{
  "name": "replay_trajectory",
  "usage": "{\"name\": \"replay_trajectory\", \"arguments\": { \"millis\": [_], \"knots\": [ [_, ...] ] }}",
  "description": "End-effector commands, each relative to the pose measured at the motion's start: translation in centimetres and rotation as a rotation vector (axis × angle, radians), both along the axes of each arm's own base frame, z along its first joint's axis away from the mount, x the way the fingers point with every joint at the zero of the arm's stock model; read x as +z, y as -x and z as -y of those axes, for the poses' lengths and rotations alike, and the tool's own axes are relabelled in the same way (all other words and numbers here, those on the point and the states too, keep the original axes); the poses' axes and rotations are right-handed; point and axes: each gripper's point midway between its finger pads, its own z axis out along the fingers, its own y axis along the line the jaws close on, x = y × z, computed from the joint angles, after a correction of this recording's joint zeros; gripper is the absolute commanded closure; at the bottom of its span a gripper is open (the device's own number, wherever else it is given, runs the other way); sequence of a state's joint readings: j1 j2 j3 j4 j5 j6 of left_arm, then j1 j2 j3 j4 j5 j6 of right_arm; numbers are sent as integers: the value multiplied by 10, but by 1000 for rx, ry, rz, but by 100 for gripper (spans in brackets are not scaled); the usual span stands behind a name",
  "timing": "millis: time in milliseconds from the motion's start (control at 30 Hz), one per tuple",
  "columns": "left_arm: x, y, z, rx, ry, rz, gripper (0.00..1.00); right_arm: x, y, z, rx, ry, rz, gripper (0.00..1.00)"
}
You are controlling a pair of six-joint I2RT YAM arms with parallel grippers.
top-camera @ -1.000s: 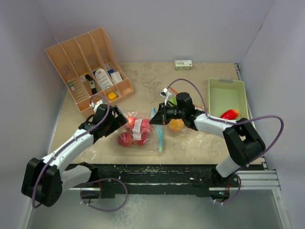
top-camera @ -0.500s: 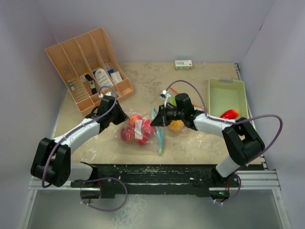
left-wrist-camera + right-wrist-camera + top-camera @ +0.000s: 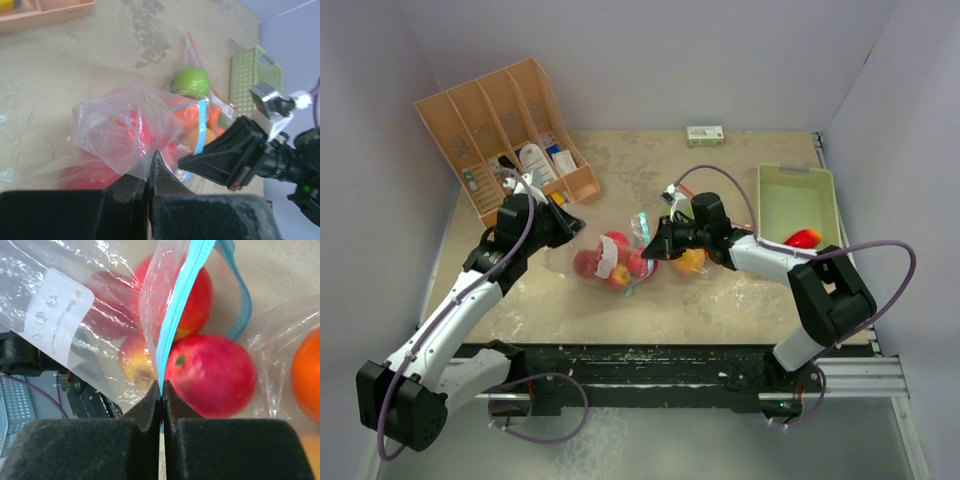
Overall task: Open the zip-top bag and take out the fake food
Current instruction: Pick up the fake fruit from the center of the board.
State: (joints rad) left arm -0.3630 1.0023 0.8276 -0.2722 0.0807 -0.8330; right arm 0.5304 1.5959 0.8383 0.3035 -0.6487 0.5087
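Note:
The clear zip-top bag (image 3: pixel 620 262) hangs bunched between my two grippers at the table's middle, its blue zip strip (image 3: pixel 176 295) on the right. Red fake food (image 3: pixel 212 374) and a yellow-red piece (image 3: pixel 134 361) show through the plastic. My left gripper (image 3: pixel 150 161) is shut on the bag's clear left end. My right gripper (image 3: pixel 161 388) is shut on the blue zip strip. An orange fruit (image 3: pixel 690 262) lies just right of the bag, outside it. A green fruit (image 3: pixel 190 81) lies behind the bag. One red fruit (image 3: pixel 802 239) rests inside the tray.
A pale green tray (image 3: pixel 798 200) stands at the right. A peach divided organiser (image 3: pixel 505 130) with small items fills the back left, close behind my left arm. A small box (image 3: pixel 705 134) lies by the back wall. Walls close in left, right and behind.
My left gripper went from open beside the bag to shut on its left end, and has drawn back and up. The bag has lifted and bunched. The right gripper barely moved.

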Motion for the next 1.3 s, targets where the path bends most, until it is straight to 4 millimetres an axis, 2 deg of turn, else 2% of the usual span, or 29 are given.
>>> {"name": "replay_trajectory", "arguments": {
  "millis": [0, 167, 233, 333, 433, 500, 567, 633, 700, 767, 833, 967, 1167, 1267],
  "knots": [
    [-60, 16, -10, 23, -55, -170, 100, 14, -11, -4, -2, -14, 47, 100],
    [-96, 25, -4, 42, 12, -258, 100, 10, -12, -3, 8, 13, 38, 100],
    [-107, 26, -7, 63, -4, -306, 100, 8, -12, -2, 10, 24, 34, 96],
    [-118, 26, -11, 79, -48, -362, 100, 6, -11, 0, 11, 49, 19, 75],
    [-123, 24, -12, 83, -71, -393, 100, 18, -19, 6, -20, 88, 63, 51],
    [-125, 23, -12, 89, -77, -408, 100, 32, -26, 13, -68, 106, 110, 42],
    [-130, 23, -12, 92, -83, -427, 100, 44, -32, 25, -126, 120, 141, 37],
    [-134, 24, -12, 92, -87, -444, 100, 50, -36, 41, -191, 127, 139, 34],
    [-137, 24, -11, 94, -87, -452, 100, 46, -36, 61, -254, 144, 116, 32],
    [-137, 23, -11, 92, -84, -449, 100, 37, -34, 75, -289, 171, 100, 31],
    [-138, 23, -10, 92, -81, -449, 100, 23, -26, 81, -260, 214, 89, 31],
    [-140, 22, -8, 83, -74, -454, 100, 6, -22, 79, -208, 235, 96, 33],
    [-142, 22, -7, 78, -70, -458, 100, -8, -16, 67, -139, 269, 101, 37],
    [-142, 21, -6, 77, -68, -459, 100, -23, -9, 61, -93, 309, 75, 38]
  ]
}}
